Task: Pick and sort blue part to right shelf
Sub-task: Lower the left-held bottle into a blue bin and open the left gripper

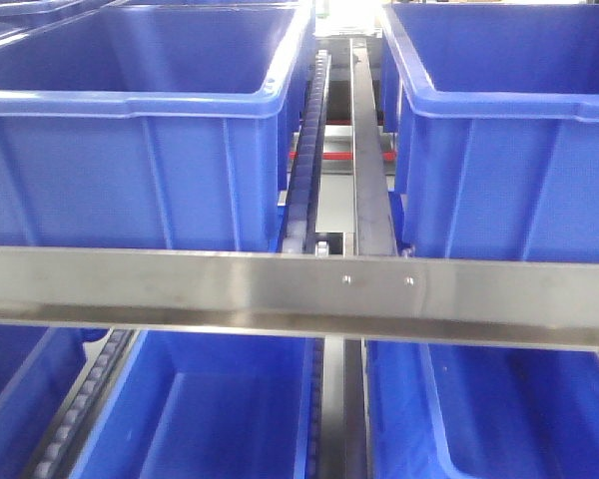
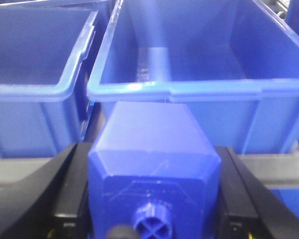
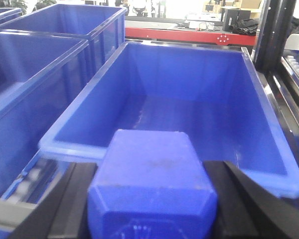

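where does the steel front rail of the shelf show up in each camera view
front view: steel front rail spans the middle, two screws right of centre
left wrist view: grey band low down, split by the left gripper holding a blue block
right wrist view: probably the grey sliver bottom left, beside the right gripper's blue block
shared landmark: open blue bins just behind the rail

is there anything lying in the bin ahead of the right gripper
No, the floor of the blue bin beyond the right gripper shows bare, with nothing resting on it.
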`<move>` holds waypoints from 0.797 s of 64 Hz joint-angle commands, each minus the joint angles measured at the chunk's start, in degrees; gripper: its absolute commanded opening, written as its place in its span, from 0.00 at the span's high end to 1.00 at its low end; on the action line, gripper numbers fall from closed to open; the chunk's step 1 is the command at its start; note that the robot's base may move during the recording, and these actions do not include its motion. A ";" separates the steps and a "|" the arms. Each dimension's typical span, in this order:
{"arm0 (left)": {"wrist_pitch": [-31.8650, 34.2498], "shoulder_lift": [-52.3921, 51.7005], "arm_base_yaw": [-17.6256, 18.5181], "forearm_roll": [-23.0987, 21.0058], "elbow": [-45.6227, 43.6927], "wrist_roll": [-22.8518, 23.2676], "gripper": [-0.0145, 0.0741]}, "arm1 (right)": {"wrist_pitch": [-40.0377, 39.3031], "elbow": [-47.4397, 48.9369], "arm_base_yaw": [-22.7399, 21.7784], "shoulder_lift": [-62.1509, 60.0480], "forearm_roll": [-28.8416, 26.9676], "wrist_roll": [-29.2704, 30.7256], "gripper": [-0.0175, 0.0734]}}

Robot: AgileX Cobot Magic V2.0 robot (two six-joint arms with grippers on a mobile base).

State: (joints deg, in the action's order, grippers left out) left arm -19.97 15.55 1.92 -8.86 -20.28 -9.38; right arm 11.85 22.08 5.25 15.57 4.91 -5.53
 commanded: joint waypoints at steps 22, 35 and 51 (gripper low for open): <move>5.08 0.38 -0.04 -0.27 -1.78 0.16 0.38 | -5.28 1.70 -0.29 0.63 0.62 0.37 0.36; 5.08 0.38 -0.04 -0.27 -1.78 0.16 0.38 | -5.28 1.70 -0.29 0.63 0.62 0.37 0.36; 5.08 0.38 -0.04 -0.27 -1.78 0.16 0.38 | -5.28 1.70 -0.29 0.63 0.62 0.37 0.36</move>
State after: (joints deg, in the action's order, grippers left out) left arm -19.97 15.55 1.92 -8.86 -20.28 -9.38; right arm 11.85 22.08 5.25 15.57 4.91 -5.53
